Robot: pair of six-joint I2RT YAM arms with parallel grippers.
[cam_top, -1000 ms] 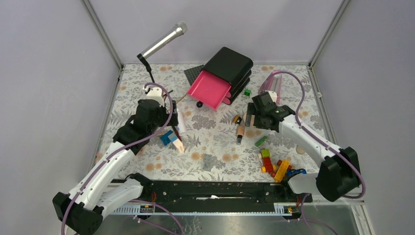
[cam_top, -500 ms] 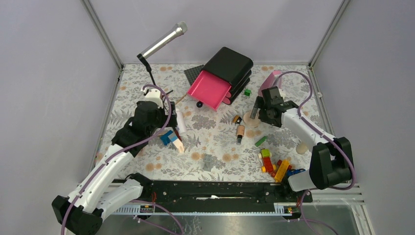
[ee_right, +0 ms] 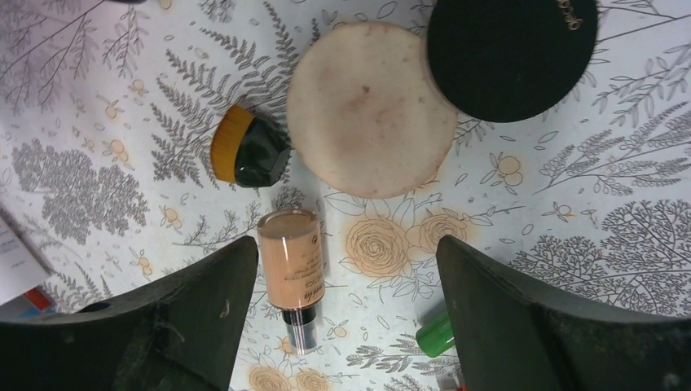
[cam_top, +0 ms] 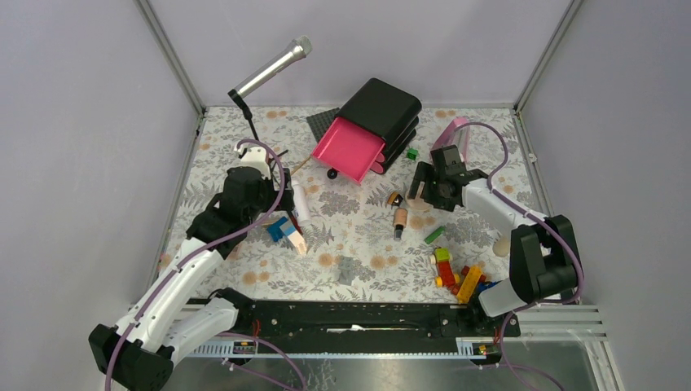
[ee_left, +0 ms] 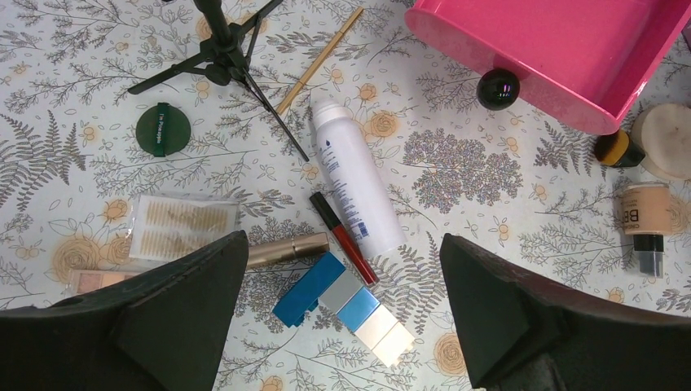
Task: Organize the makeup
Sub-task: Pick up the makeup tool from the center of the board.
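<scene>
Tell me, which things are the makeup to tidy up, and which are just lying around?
Makeup to tidy: white tube, thin red pencil, rose-gold lipstick, peach bottle, round black compact.

Just lying about: blue bricks, pile of bright bricks, microphone, pink metronome.

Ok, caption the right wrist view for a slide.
Open right gripper hovers over peach bottle, round sponge, black compact and brush.
</scene>
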